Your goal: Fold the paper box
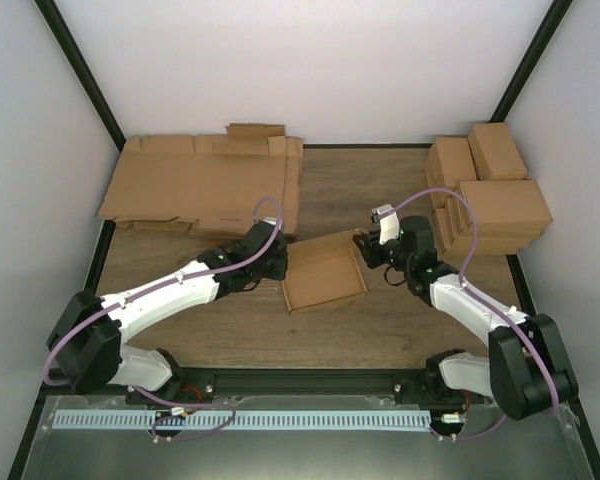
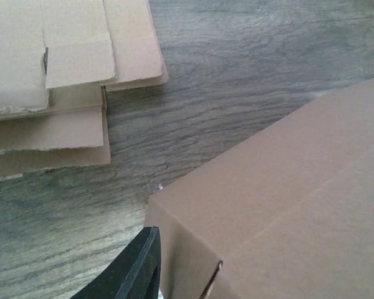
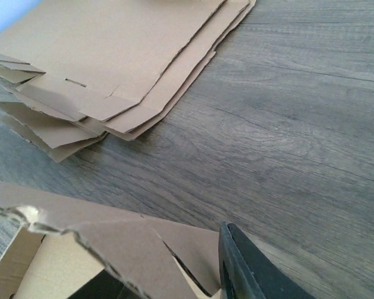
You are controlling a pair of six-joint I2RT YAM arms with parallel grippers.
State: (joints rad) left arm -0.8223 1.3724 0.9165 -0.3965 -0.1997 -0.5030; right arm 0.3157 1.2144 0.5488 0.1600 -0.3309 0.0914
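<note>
Brown card box [image 1: 325,272], part folded into a shallow open tray, lies in the middle of the table [image 1: 400,330] between the two arms.

Left gripper [image 1: 278,266] is at the box's left wall. Its wrist view shows one black finger [image 2: 134,271] just outside a box corner, with the other hidden. Cannot tell whether the jaws are clamped.

Right gripper [image 1: 365,250] is at the far right corner. One finger [image 3: 246,274] sits beside a raised, ragged-edged flap. Its jaws are not yet clamped.

Flat sheets [image 1: 205,185] are piled far left, close to the box's far left corner. Closed boxes [image 1: 490,190] are stacked far right.
</note>
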